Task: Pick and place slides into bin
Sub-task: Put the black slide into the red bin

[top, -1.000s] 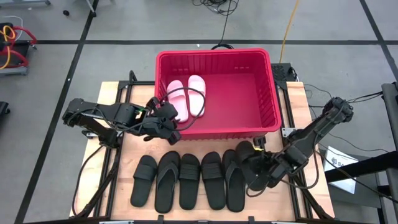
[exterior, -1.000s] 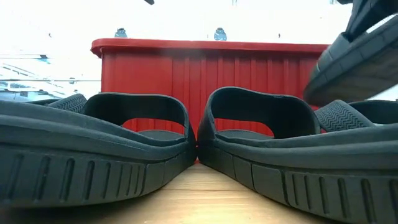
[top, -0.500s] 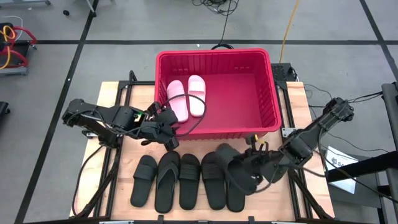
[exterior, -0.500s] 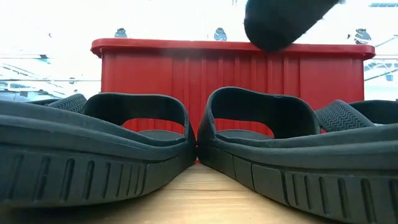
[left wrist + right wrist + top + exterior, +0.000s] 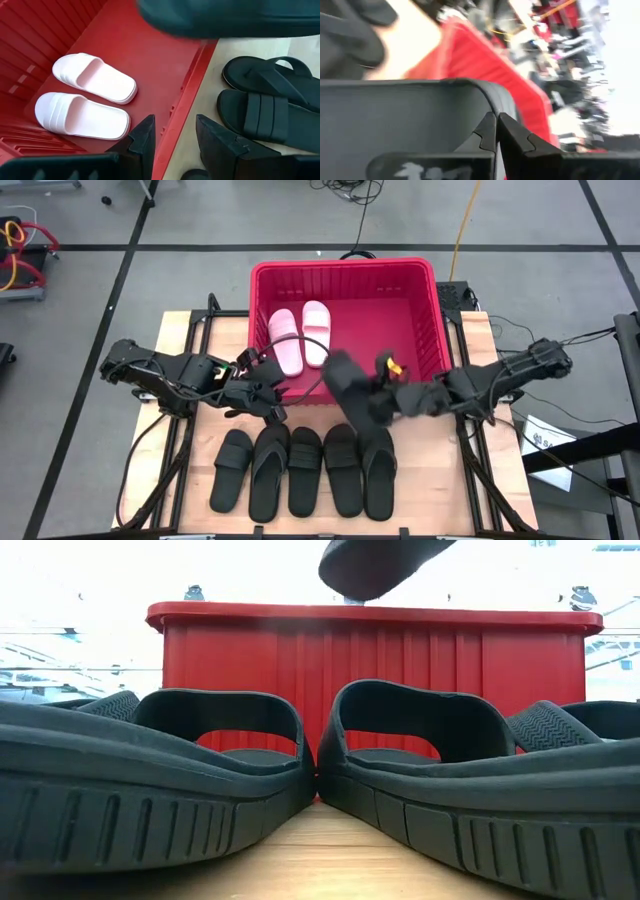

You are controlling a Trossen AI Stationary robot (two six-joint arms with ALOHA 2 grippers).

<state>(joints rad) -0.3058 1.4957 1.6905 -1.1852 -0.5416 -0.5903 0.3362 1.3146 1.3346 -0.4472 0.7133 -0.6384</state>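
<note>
The right end effector (image 5: 378, 385) is clamped on a black slide (image 5: 345, 385), its fingers pinched tight on the strap in the right wrist view. The slide hangs in the air over the near rim of the red bin (image 5: 425, 330), partly above the bin floor and partly above the tabletop (image 5: 440, 480). In the low view its toe shows just above the rim.

The main risk from here is an early release. With the slide straddling the rim, it could catch the edge and tip back onto the row of five black slides (image 5: 305, 470) below, scattering them. A thin grip on the strap alone could also let the sole swing or slip as the arm moves. Landing on the two pink slides (image 5: 298, 338) already in the bin is a lesser worry.

The held slide's long axis seems to run diagonally, from the bin's interior down toward the tabletop row, though it is blurred and which end is the toe is hard to tell. It looks tilted rather than flat.

The left end effector (image 5: 262, 385) waits near the bin's near-left corner, its fingers moderately apart and holding nothing, straddling the rim in the left wrist view.
</note>
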